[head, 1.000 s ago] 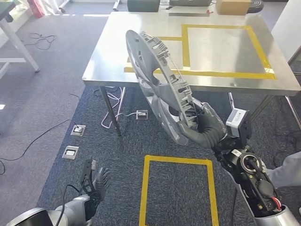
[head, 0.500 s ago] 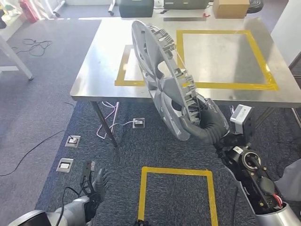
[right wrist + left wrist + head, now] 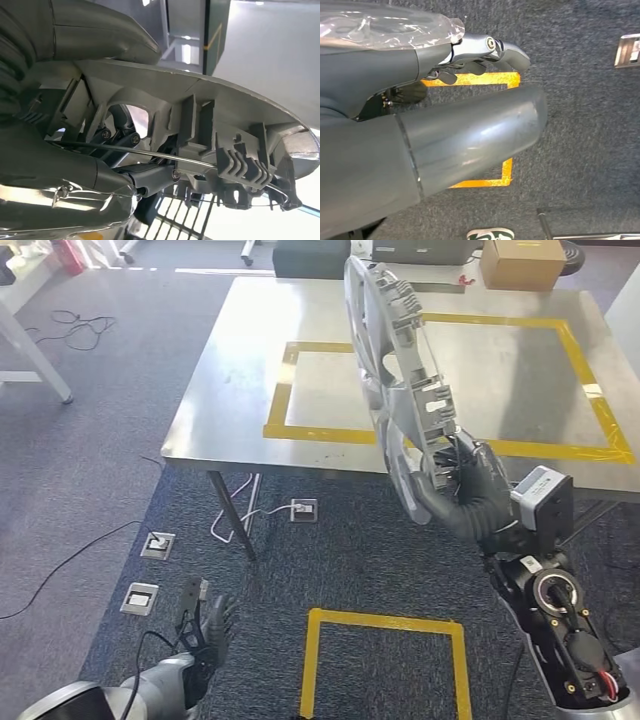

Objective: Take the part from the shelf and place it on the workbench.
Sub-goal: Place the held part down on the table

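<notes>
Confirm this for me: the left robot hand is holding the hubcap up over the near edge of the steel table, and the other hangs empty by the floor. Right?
Not quite. The right robot hand holds the hubcap up over the near edge of the table; the left robot hand is the one hanging empty near the floor. The head view shows it.

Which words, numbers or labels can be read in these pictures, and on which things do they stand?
No text can be read in any view.
The white module at the right wrist has a pale face, too blurred to show any print.
The cardboard box on the far table edge shows no legible label.
The wheel cover held by the right hand shows no markings.
</notes>
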